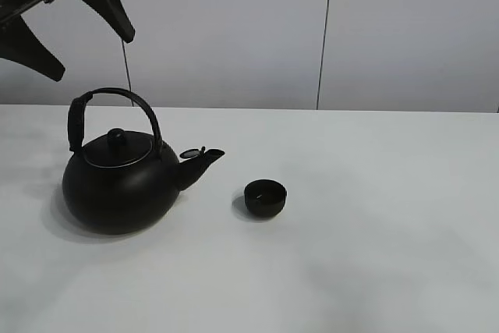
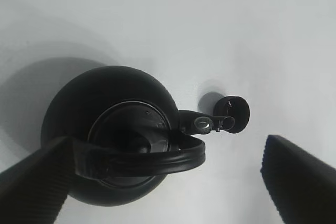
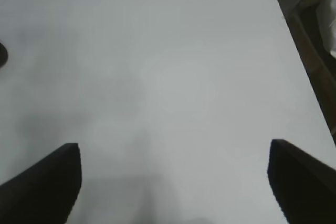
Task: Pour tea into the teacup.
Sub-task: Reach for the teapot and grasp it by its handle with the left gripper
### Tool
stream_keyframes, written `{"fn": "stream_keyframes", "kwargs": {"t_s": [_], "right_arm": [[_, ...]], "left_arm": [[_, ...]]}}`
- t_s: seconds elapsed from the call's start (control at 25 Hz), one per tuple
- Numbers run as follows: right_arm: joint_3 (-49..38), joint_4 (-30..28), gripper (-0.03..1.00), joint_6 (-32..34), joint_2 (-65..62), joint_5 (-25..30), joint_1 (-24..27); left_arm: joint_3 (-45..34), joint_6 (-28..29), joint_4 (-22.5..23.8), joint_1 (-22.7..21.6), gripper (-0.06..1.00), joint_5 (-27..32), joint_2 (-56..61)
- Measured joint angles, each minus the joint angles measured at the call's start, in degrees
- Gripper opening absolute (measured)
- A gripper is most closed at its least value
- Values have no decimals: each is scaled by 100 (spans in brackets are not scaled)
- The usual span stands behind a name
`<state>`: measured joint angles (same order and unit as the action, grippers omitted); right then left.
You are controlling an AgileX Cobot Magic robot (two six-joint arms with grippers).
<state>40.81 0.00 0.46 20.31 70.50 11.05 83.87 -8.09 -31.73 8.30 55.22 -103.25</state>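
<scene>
I hang my left pincer [image 1: 90,56] above the kettle [image 1: 117,193], jaws spread wide and empty so they can straddle its upright arched handle [image 1: 117,95], since the teacup [image 1: 266,197] stands on the table [image 1: 374,232] just beyond the spout [image 1: 207,155], ready for a tilt.

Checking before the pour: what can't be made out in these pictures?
Contents of the big black round-bellied kettle: lid on, exterior high and left wrist.
Inside of the small matte-black teacup: too dark, exterior high; spout overlaps it, left wrist.
Left claw: cut off at exterior high's corner.
Right claw: only fingertips, right wrist.
</scene>
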Motion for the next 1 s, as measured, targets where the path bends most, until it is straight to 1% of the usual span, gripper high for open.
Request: {"fn": "stream_keyframes", "kwargs": {"t_s": [0.12,0.32,0.44,0.72,0.84,1.0], "right_arm": [[-548,0,66,-46,-878,-7,0],[-1113,0,66,-163,-2025,-121,0],[-1152,0,66,-182,-2134,-182,-22],[-1175,0,66,-201,-2134,-402,-542],[-1336,0,66,-201,-2134,-670,-580],[-1387,0,66,-202,-2134,-767,-580]], "left_arm": [[0,0,0,0,70,0,0],[0,0,0,0,70,0,0],[0,0,0,0,70,0,0],[0,0,0,0,70,-13,0],[0,0,0,0,70,-18,0],[0,0,0,0,70,-19,0]]}}
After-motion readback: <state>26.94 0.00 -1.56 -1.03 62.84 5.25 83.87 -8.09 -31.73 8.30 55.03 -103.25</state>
